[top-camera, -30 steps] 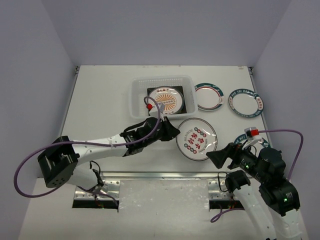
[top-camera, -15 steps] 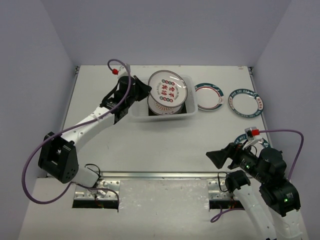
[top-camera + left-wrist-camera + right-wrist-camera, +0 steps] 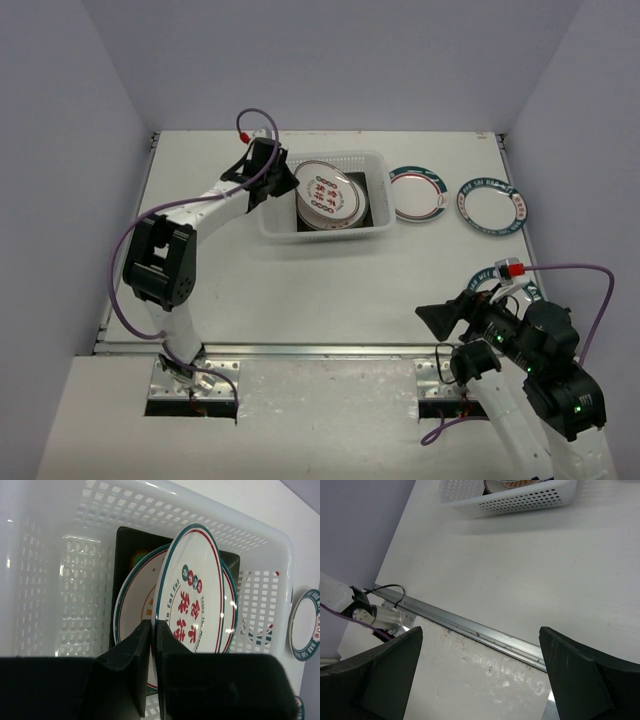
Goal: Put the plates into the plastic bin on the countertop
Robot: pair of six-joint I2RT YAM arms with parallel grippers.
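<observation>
The round white plate with a teal rim and red characters (image 3: 326,190) is tilted inside the translucent white mesh plastic bin (image 3: 325,236). It leans over a round orange-patterned plate (image 3: 135,600), which lies on a dark square plate (image 3: 132,537). A second ago it was held above the white desk (image 3: 300,290) in front of the bin. It has since been carried over and lowered, so I judge it nearly delivered, wanting only release.

The left tool (image 3: 152,630) is clenched on its near rim, by the bin's left wall. A round plate with a teal-and-red rim (image 3: 417,192) and a round plate with a dark blue rim (image 3: 491,205) wait on the desk to the right of the bin. The right tool (image 3: 432,318) hangs spread and empty, well apart.
</observation>
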